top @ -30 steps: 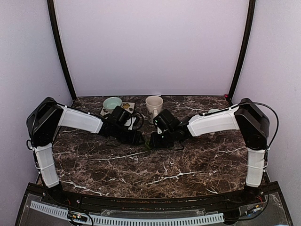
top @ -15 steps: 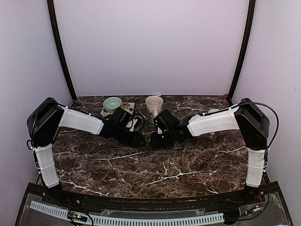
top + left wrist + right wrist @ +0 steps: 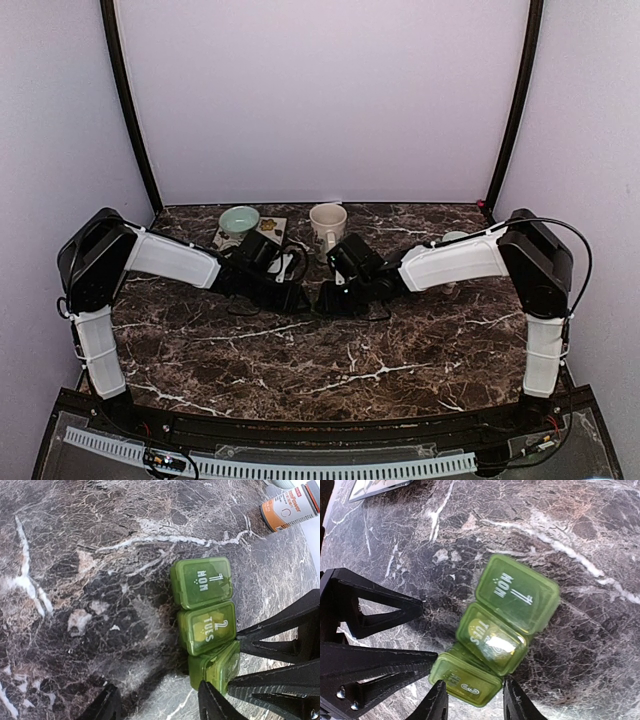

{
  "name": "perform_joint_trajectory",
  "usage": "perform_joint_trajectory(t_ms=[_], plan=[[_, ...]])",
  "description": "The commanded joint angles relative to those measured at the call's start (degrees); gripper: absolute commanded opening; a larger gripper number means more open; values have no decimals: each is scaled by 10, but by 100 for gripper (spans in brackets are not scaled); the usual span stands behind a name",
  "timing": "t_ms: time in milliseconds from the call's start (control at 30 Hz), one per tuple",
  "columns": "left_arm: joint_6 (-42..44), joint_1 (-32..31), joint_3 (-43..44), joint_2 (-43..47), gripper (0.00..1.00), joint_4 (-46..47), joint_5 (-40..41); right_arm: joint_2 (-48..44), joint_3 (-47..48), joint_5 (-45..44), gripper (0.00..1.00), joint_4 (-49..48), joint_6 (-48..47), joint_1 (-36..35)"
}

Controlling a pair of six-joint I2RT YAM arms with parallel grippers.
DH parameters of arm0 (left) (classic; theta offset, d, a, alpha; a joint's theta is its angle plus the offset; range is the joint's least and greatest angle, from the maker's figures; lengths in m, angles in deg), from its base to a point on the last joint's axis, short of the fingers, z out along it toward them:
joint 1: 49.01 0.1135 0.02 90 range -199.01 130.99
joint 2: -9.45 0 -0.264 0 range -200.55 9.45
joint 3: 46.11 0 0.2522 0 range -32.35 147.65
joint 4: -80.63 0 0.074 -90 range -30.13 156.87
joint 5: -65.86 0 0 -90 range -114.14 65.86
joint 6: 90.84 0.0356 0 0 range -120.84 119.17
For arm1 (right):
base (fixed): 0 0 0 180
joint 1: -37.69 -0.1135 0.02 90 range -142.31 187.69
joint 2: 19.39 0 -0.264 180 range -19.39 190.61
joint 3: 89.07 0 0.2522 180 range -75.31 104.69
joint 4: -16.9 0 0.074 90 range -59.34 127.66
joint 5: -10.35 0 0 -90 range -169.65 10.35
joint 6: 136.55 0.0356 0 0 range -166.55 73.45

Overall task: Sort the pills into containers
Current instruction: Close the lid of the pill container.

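Observation:
The green pill box lies on the dark marble table, with lids marked MON and TUES shut and the third lid tilted up. My left gripper is open, its right fingertip touching the third compartment. My right gripper closes on that third compartment of the pill box, with a finger on each side. Its fingers reach in from the right in the left wrist view. From above, the two grippers meet mid-table and hide the box.
A cream mug and a pale green bowl stand at the back. A white mat with a brown print lies under the bowl. An orange-labelled bottle lies to the right of the box.
The two grippers have drawn closer together over the pill box. The green sliver seen between them from above is now covered.

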Motion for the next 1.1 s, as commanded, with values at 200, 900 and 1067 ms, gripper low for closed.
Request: perform_joint_trajectory(t_ms=[200,900,1067], plan=[[-9,-6,-20,39,55,-12,23,22,-11,20,39,-37,22,-1],[-12,-6,-20,22,58,1,47,20,-32,44,39,-69,48,19],[-8,-5,-10,2,59,1,35,25,-34,52,39,-74,54,23]])
